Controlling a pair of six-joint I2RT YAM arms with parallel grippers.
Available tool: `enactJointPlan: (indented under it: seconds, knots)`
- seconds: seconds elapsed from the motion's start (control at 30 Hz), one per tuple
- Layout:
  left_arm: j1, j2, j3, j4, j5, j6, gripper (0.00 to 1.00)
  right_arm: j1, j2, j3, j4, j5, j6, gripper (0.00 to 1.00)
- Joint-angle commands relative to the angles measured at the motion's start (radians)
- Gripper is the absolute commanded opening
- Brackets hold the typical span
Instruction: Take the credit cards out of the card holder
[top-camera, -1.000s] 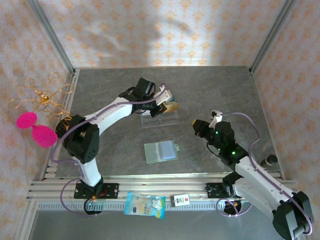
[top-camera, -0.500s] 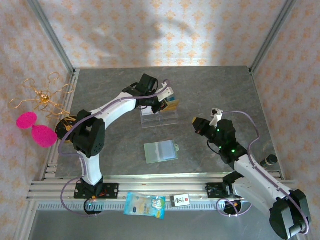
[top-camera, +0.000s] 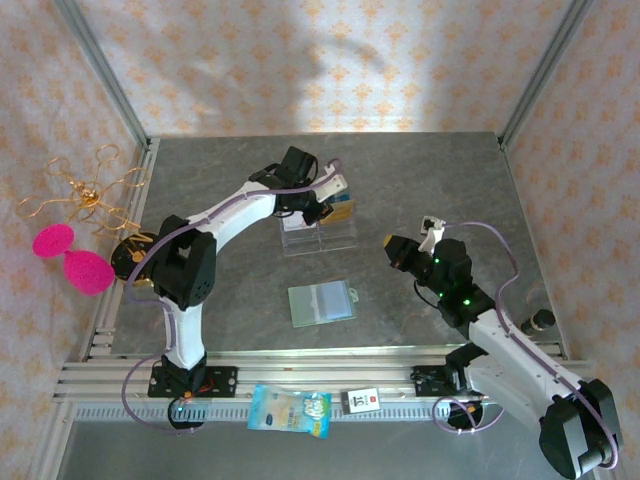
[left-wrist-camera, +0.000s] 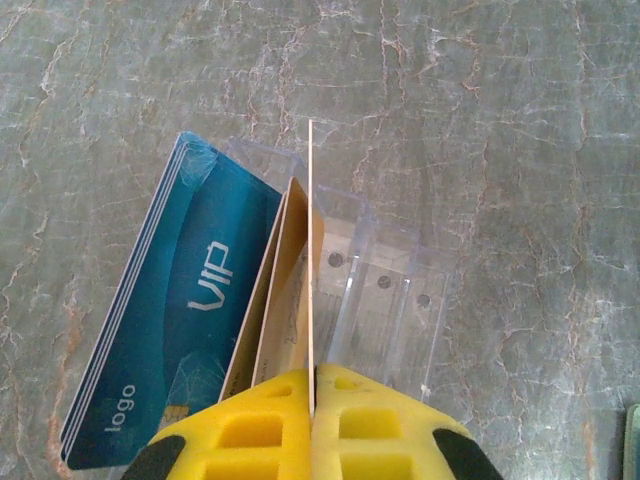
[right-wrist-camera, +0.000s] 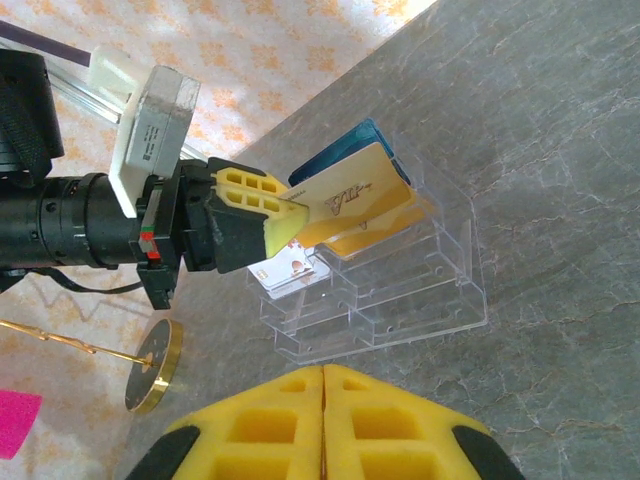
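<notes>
The left fingers (left-wrist-camera: 262, 425) are clenched on a gold credit card (right-wrist-camera: 350, 190) over the clear rack (right-wrist-camera: 430, 290), at 12 o'clock of the card holder (top-camera: 322, 302), which lies mid-surface. The right fingers (right-wrist-camera: 260, 430) are clenched on nothing. Another gold card (right-wrist-camera: 395, 222) already sits racked, so I'd say it's nearly done, though I can't tell what's left inside.

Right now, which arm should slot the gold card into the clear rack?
Left: the left jaws grip the gold card at the clear rack; the right jaws are shut, empty, apart.
</notes>
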Motion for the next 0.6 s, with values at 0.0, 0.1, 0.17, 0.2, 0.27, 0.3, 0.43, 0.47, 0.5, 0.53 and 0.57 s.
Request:
enactJointPlan:
  seconds: [0.0, 0.1, 0.17, 0.2, 0.27, 0.3, 0.43, 0.47, 0.5, 0.53, 0.57]
  knots:
    - [0.006, 0.015, 0.036, -0.027, -0.023, 0.012, 0.0, -0.007, -0.019, 0.007, 0.021, -0.019, -0.013, 0.08]
    - [0.006, 0.016, 0.038, -0.028, -0.033, 0.006, 0.0, -0.008, -0.023, 0.006, 0.021, -0.02, -0.014, 0.08]
    - [0.006, 0.016, 0.035, -0.026, -0.036, 0.005, 0.0, -0.008, -0.023, 0.006, 0.021, -0.022, -0.015, 0.08]
    - [0.006, 0.016, 0.036, -0.028, -0.039, 0.001, 0.0, -0.007, -0.022, 0.006, 0.022, -0.024, -0.015, 0.08]
    - [0.006, 0.015, 0.037, -0.025, -0.054, -0.003, 0.0, -0.007, -0.023, 0.006, 0.022, -0.029, -0.014, 0.08]
    - [0.007, 0.015, 0.037, -0.027, -0.057, -0.006, 0.0, -0.009, -0.024, 0.006, 0.022, -0.03, -0.013, 0.08]
    - [0.006, 0.012, 0.033, -0.022, -0.09, -0.039, 0.12, -0.008, -0.029, 0.006, 0.026, -0.039, -0.013, 0.08]
    - [0.006, 0.009, 0.029, -0.018, -0.097, -0.047, 0.17, -0.008, -0.028, 0.006, 0.025, -0.041, -0.013, 0.08]
    - [0.006, 0.004, 0.022, -0.01, -0.105, -0.06, 0.2, -0.008, -0.027, 0.006, 0.025, -0.043, -0.013, 0.09]
    - [0.006, -0.001, 0.017, -0.005, -0.108, -0.069, 0.23, -0.008, -0.029, 0.006, 0.025, -0.044, -0.013, 0.09]
    - [0.006, -0.006, 0.014, -0.005, -0.107, -0.072, 0.26, -0.008, -0.028, 0.006, 0.026, -0.048, -0.012, 0.1]
